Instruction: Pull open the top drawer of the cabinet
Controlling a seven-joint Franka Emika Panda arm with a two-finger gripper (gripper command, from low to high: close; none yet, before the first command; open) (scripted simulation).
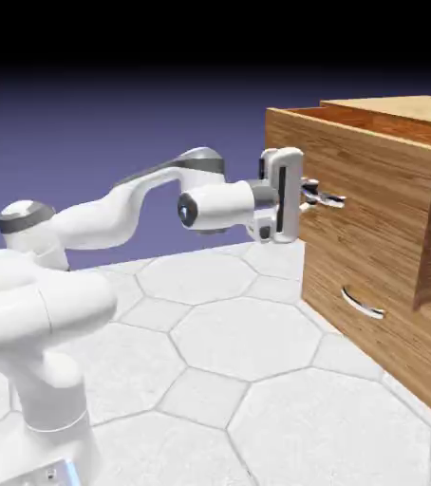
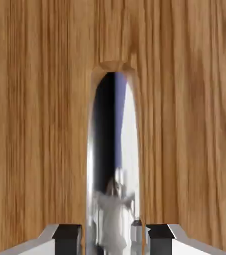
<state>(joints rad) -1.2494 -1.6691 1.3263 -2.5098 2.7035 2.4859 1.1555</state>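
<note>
Above hexagon-tiled floor (image 1: 238, 380), level end effector (image 1: 326, 198) grips top drawer's handle (image 2: 114, 164).

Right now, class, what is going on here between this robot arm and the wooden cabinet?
A white robot arm reaches level toward the cabinet and has its gripper shut on the silver handle of the top drawer. In the hand view the jaws stand either side of that shiny bar against the wood-grain front. The top drawer already stands out from the cabinet, its inside showing from above. The lower drawer sits further back, its handle untouched.
</note>
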